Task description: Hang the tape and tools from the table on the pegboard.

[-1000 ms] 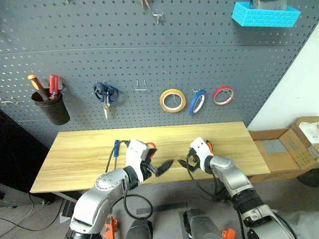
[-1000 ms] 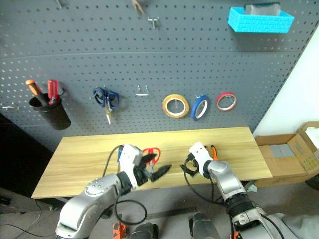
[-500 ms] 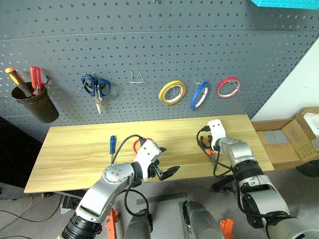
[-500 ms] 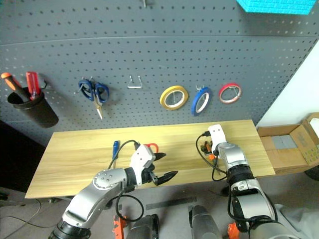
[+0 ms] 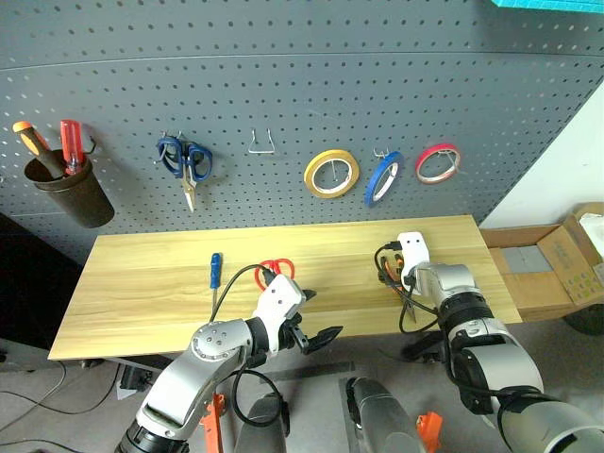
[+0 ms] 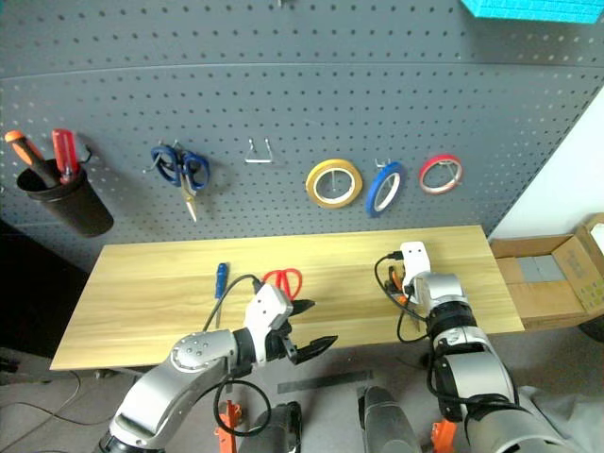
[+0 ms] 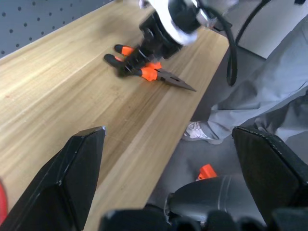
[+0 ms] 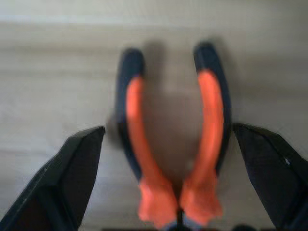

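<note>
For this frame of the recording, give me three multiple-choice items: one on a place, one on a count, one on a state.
1. Where are the orange-and-black pliers?
A. On the table, under the right gripper
B. On a pegboard hook
C. In the black cup

2. How many tape rolls hang on the pegboard?
A. One
B. Two
C. Three

3. How do the left gripper's fingers stand?
A. Shut on the scissors
B. Open, holding nothing
C. Shut on the screwdriver

Answers:
1 A: the pliers lie flat on the wood between the right fingers.
2 C: the yellow tape, blue roll and red roll hang in a row.
3 B: both fingers are spread with nothing held between them.
</note>
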`<action>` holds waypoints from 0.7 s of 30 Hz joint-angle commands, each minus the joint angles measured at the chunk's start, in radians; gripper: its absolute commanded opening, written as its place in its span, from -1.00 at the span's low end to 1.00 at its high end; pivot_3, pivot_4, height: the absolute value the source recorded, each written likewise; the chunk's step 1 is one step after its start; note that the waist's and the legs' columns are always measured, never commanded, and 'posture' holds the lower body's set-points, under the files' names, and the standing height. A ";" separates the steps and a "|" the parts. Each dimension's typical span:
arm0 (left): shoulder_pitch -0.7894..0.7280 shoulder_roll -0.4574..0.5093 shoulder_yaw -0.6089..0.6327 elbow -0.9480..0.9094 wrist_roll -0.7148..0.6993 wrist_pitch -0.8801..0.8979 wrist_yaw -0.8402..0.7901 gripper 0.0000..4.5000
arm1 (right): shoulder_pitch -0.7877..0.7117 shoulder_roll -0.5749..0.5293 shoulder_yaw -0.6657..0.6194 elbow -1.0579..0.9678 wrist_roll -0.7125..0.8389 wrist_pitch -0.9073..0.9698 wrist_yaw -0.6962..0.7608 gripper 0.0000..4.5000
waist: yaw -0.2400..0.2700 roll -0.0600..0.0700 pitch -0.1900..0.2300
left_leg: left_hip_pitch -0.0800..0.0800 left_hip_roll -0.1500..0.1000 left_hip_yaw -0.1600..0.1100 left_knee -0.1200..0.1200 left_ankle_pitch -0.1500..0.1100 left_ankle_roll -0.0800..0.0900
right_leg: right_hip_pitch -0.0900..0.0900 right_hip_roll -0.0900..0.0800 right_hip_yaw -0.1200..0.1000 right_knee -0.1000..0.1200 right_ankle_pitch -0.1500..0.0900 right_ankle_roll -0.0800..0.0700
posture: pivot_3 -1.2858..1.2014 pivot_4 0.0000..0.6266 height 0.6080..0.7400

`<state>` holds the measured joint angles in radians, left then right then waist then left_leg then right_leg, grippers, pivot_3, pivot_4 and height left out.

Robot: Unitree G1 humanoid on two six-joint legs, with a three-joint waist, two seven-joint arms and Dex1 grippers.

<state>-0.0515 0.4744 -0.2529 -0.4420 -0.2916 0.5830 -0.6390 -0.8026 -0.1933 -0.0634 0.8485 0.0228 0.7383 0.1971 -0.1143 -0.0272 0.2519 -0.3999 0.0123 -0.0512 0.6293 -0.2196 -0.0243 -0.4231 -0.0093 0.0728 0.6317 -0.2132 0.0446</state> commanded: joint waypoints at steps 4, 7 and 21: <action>-0.003 -0.003 0.027 -0.044 -0.016 0.002 0.005 1.00 | -0.039 -0.015 0.011 0.085 -0.004 -0.062 0.027 0.98 | 0.000 -0.002 0.004 | 0.000 0.000 0.000 0.000 0.000 0.000 | 0.000 0.000 0.000 0.000 0.000 0.001 | -0.03 -0.10 1.00; -0.010 -0.013 0.026 -0.043 -0.018 0.008 0.008 1.00 | -0.052 -0.018 0.021 0.106 -0.010 -0.089 0.044 0.70 | 0.000 -0.002 0.005 | 0.000 0.000 0.000 -0.001 0.000 0.000 | 0.000 0.000 0.000 0.000 0.002 0.004 | -0.03 -0.11 1.00; 0.007 -0.030 0.091 -0.068 -0.061 0.034 0.042 1.00 | 0.022 -0.009 0.116 -0.231 0.046 -0.123 0.289 0.28 | 0.000 -0.002 0.006 | -0.001 0.000 0.000 -0.002 0.000 0.000 | -0.002 0.000 -0.001 0.000 0.003 0.005 | -0.03 -0.28 1.00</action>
<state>-0.0636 0.4510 -0.1876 -0.4494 -0.3207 0.6106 -0.6106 -0.7859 -0.2092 0.0388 0.7592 0.0311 0.6316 0.4241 -0.1146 -0.0288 0.2581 -0.4014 0.0131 -0.0518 0.6272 -0.2197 -0.0243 -0.4254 -0.0086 0.0721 0.6316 -0.2104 0.0495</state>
